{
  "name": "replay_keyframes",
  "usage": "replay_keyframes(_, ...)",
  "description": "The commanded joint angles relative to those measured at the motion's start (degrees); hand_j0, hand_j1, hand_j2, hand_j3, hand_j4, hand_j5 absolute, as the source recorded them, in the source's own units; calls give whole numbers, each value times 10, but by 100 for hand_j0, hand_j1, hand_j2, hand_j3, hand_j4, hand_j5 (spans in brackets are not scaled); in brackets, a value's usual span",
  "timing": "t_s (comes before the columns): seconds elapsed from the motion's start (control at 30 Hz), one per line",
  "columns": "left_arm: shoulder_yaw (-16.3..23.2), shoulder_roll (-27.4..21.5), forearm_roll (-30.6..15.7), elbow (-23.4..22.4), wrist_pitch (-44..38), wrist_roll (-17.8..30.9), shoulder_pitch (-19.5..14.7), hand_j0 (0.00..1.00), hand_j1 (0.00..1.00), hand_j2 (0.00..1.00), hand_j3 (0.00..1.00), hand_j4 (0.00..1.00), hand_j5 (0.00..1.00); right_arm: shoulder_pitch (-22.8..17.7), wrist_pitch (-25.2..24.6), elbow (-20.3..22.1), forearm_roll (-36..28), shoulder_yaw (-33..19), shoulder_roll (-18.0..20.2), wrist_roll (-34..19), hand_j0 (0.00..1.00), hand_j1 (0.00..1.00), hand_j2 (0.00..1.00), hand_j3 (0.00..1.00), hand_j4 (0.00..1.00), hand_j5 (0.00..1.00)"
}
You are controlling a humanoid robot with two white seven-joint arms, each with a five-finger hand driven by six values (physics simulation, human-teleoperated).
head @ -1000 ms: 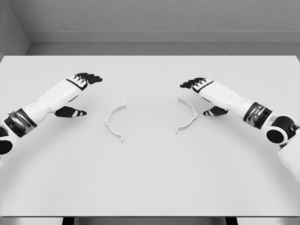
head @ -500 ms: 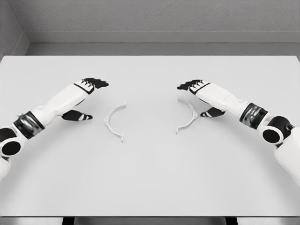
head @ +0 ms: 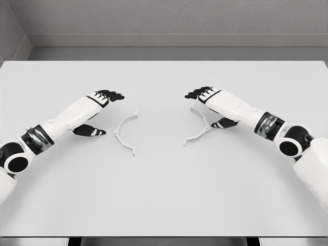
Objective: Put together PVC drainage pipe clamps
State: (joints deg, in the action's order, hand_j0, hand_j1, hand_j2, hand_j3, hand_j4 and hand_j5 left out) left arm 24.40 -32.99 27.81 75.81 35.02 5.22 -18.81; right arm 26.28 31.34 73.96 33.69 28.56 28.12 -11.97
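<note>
Two half-ring clamp pieces lie apart on the table (head: pixel 164 195): the left half (head: pixel 124 132) beside the open left hand (head: pixel 102 110), the right half (head: pixel 198 128) under the open right hand (head: pixel 207 102). A careless finger push could skid either thin piece away

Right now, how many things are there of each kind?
Clamp halves: 2, the left clamp half and the right clamp half
Robot hands: 2, the left hand and the right hand
Table: 1
Total: 5
</note>
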Motion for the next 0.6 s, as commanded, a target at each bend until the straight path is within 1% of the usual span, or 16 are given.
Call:
replay_keyframes(0.0, 2, 2, -4, -2, 0, 0, 1, 100, 100, 100, 100, 100, 100, 0, -4, 3, -3, 5, -5, 0, 100, 100, 100, 100, 100, 100)
replay_keyframes(0.17, 3, 3, -4, -8, 0, 0, 0, 100, 100, 100, 100, 100, 100, 4, -7, 3, -2, 8, -7, -1, 100, 100, 100, 100, 100, 100)
replay_keyframes(0.23, 3, 13, -4, -18, 0, 0, -1, 100, 100, 100, 100, 100, 100, 12, -15, 2, -1, 18, -16, -1, 100, 100, 100, 100, 100, 100)
replay_keyframes(0.37, 3, 18, -4, -18, 0, 0, -1, 100, 100, 100, 100, 100, 100, 20, -21, 2, 0, 26, -27, -1, 100, 100, 100, 100, 100, 100)
replay_keyframes(0.47, 3, 18, -4, -18, 0, 0, -1, 100, 100, 100, 100, 100, 100, 20, -21, 2, 0, 26, -27, -1, 100, 100, 100, 100, 100, 100)
replay_keyframes(0.53, 6, 20, -4, -18, 0, 0, -1, 100, 100, 100, 100, 100, 100, 35, -25, -16, 5, 23, -26, 0, 100, 100, 100, 100, 100, 100)
replay_keyframes(0.57, 6, 21, -4, -18, 0, 0, -1, 100, 100, 100, 100, 100, 100, 35, -25, -16, 5, 23, -26, 0, 100, 100, 100, 100, 100, 100)
